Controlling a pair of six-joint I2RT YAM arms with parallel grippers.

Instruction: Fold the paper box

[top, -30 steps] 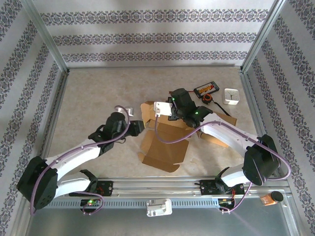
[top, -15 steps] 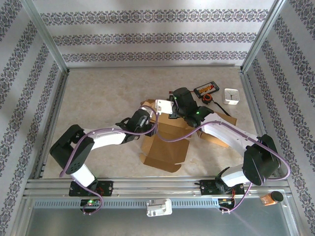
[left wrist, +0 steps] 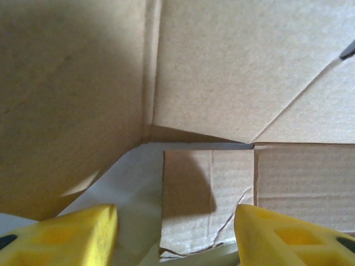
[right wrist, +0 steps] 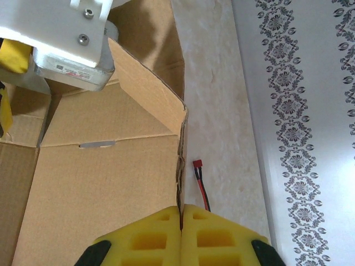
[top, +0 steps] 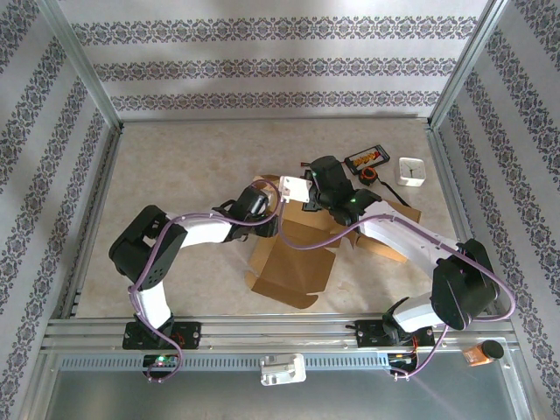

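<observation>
The brown box [top: 293,258] lay in the middle of the table [top: 175,157], between the two arms. It was only partly folded. One big flat part lay on the table on the near side, and some walls stood up at the far side.

The left gripper [left wrist: 175,221] was in close at the box from the left. Its two yellow fingers [left wrist: 72,233] were spread apart, and nothing was pinched between them. In front of them a standing wall of the box met another wall at a corner, and a flat flap lay on the table below.

The right gripper [right wrist: 181,221] came in from the right. Its yellow fingers [right wrist: 144,241] were pressed tight together on the top edge of a standing box wall, so it had hold of the box. A white block with two screws [right wrist: 66,39] sat over the far corner of the box. A thin wire with a red tip [right wrist: 201,185] lay on the table just beside that wall.

At the far right of the table, well apart from the box, sat a small white square thing [top: 411,171] and a black and orange thing [top: 367,159].
</observation>
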